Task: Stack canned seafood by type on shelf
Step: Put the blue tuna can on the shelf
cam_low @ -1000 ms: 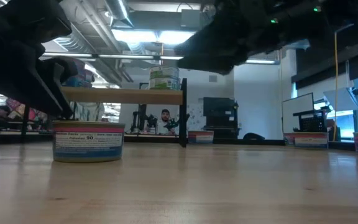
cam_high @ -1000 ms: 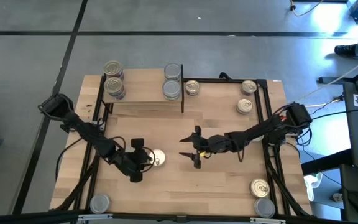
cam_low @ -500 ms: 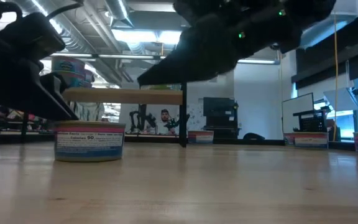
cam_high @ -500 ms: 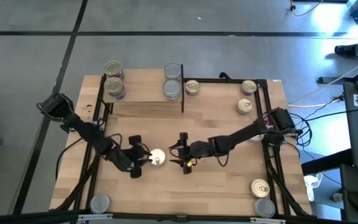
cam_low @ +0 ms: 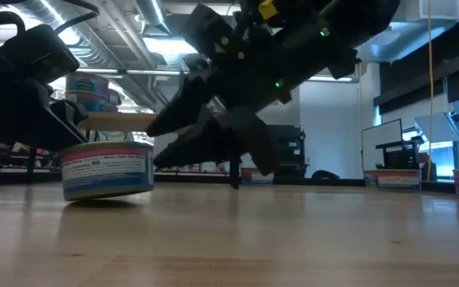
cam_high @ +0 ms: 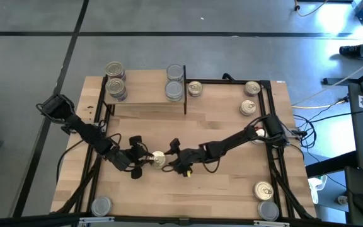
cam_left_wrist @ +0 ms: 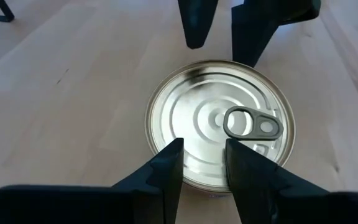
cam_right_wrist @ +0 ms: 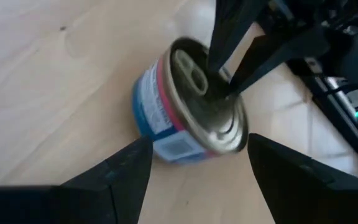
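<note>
A short tin (cam_high: 157,159) with a blue-and-pink label and a gold pull-tab lid (cam_left_wrist: 219,121) sits mid-table, slightly tipped (cam_low: 106,169). Its left bottom edge is on the wood and its right side is raised. My left gripper (cam_high: 145,159) comes from the left, its fingers a narrow gap apart over the lid. My right gripper (cam_high: 171,161) comes from the right, wide open, its fingers (cam_right_wrist: 126,171) standing on either side just short of the tin. The shelf (cam_high: 145,104) at the back left carries stacked tins (cam_high: 116,88) (cam_high: 174,90). My left gripper rests both fingertips (cam_left_wrist: 173,155) on the tin's lid, just inside the rim (cam_left_wrist: 160,177) on its own side. The fingers slant down from the table's left. The tin stays on the table, tipped. Whether my right gripper's fingertips touch the tin's side I cannot tell.
Loose tins lie beside the shelf (cam_high: 195,88), at the back right (cam_high: 252,88) (cam_high: 248,108), at the front right (cam_high: 263,189) (cam_high: 268,210) and at the front left (cam_high: 101,205). Black frame posts run along both table sides.
My right gripper has gone toward the table's left and down, up to the tin. The tin stood flat; now it is tipped with its right side raised, and it has shifted slightly left. My left gripper has stayed at the tin.
</note>
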Robot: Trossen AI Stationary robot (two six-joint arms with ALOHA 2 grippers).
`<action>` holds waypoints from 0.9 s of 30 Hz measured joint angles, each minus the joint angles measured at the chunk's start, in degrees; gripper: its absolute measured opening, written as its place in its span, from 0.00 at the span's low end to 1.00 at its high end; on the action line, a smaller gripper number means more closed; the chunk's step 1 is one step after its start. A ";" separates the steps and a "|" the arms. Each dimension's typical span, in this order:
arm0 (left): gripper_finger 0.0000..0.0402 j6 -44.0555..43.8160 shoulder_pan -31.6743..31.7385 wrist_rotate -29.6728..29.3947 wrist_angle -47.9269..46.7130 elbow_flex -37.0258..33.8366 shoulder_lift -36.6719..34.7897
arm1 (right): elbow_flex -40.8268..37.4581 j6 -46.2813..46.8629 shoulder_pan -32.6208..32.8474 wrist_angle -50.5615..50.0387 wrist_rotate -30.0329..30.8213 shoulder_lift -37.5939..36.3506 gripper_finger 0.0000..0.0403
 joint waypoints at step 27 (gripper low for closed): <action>0.29 -0.27 0.00 -1.34 0.67 -0.13 0.15 | 3.46 -17.69 2.58 3.54 6.77 6.54 0.66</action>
